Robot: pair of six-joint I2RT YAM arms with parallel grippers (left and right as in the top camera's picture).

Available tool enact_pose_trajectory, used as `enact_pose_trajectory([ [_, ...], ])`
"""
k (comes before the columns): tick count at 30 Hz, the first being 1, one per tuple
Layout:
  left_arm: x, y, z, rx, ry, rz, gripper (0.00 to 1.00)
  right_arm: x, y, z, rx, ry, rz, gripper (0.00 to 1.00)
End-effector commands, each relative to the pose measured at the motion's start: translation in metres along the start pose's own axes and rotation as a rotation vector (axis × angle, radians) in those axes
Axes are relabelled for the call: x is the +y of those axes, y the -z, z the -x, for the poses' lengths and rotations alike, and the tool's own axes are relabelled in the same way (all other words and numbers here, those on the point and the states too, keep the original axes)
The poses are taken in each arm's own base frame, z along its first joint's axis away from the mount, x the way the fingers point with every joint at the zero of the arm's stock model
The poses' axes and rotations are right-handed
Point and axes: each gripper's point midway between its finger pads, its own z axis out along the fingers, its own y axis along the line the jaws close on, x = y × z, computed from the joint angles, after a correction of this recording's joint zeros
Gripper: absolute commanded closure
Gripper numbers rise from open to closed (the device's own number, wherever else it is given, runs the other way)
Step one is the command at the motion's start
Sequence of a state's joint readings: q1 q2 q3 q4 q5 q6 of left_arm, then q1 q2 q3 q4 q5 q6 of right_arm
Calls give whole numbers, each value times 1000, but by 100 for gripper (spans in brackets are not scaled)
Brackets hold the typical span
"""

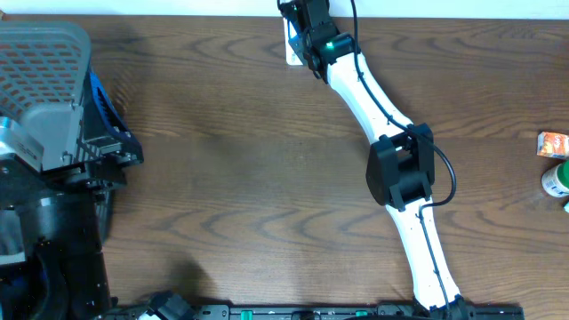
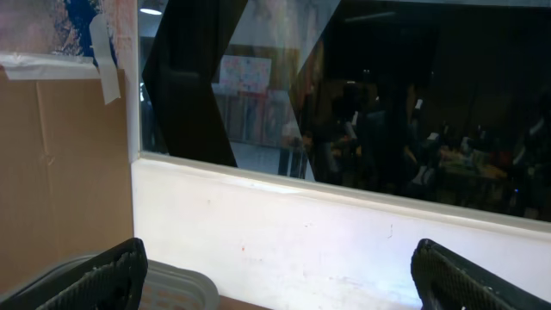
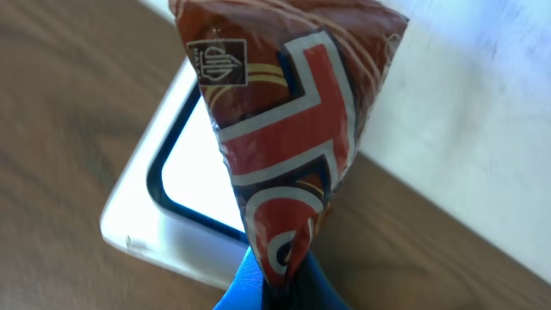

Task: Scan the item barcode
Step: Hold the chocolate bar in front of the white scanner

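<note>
Overhead: the right arm (image 1: pixel 391 133) reaches across the brown desk (image 1: pixel 231 187) to its far edge. There the right claw (image 1: pixel 300 43) sits over a white scanner (image 1: pixel 291 53). The item itself is hidden under the claw in this view. At the desk's right edge, well apart from all this, lie a small orange pack (image 1: pixel 552 143) and a white-and-green container (image 1: pixel 556 180); their print is too small to read. A grey perforated basket (image 1: pixel 44 62) fills the top left corner.

Left wrist: the left claw (image 2: pixel 275 280) is spread wide, with one dark finger (image 2: pixel 112 275) at each lower corner and nothing between them. It faces a white wall and a dark window (image 2: pixel 362 95), with taped cardboard (image 2: pixel 60 164) on the left.

Right wrist: the right claw (image 3: pixel 280 288) is clamped on the bottom corner of a packet (image 3: pixel 284 129). The packet stands up from the blue fingertips (image 3: pixel 245 288), just above the scanner's (image 3: pixel 142 211) black-rimmed glass. The packet is red-brown with white and navy bands. It carries a small square emblem near the top whose lettering is unreadable. No barcode shows on this face.
</note>
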State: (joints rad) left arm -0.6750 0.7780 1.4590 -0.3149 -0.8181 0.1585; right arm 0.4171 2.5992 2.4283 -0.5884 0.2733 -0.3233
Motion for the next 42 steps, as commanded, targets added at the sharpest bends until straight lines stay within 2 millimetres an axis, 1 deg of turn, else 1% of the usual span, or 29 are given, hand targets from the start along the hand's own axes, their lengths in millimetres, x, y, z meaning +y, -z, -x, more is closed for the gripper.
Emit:
enact_pose_trajectory([
  [1,2,0,0,0,-14,9,2,-5,-2,-10,44,38,-21,99],
  [4,2,0,0,0,-14,9,2,-2,-2,-19,82,60,-8,99],
  [7,1,0,0,0,-14,8,2,-2,-2,-21,88,39,-8,99],
  [10,2,0,0,0,-14,9,2,-5,-2,-18,73,3,-14,99],
  [14,2,0,0,0,-13,9,2,-4,-4,-8,28,-7,-2,99],
  [17,1,0,0,0,-13,8,2,-6,-7,-2,-3,11,-16,99],
  [19,2,0,0,0,-14,9,2,-5,-11,-2,-8,23,-31,99],
  [22,2,0,0,0,-14,9,2,-3,-18,-13,29,34,-54,99],
  [25,2,0,0,0,-14,9,2,-5,-15,-32,110,33,-66,99],
  [27,2,0,0,0,-14,9,2,-11,-4,-42,174,21,-81,99],
  [29,2,0,0,0,-14,9,2,-15,13,-46,219,-8,-77,99],
  [32,2,0,0,0,-14,9,2,-23,49,-51,290,-88,-65,99],
  [34,2,0,0,0,-13,9,2,-28,81,-59,355,-173,-57,99],
  [38,2,0,0,0,-14,9,2,-38,135,-87,512,-298,-48,99],
  [40,1,0,0,0,-14,8,2,-46,159,-105,599,-323,-66,99],
  [42,2,0,0,0,-14,9,2,-57,176,-123,677,-355,-107,99],
])
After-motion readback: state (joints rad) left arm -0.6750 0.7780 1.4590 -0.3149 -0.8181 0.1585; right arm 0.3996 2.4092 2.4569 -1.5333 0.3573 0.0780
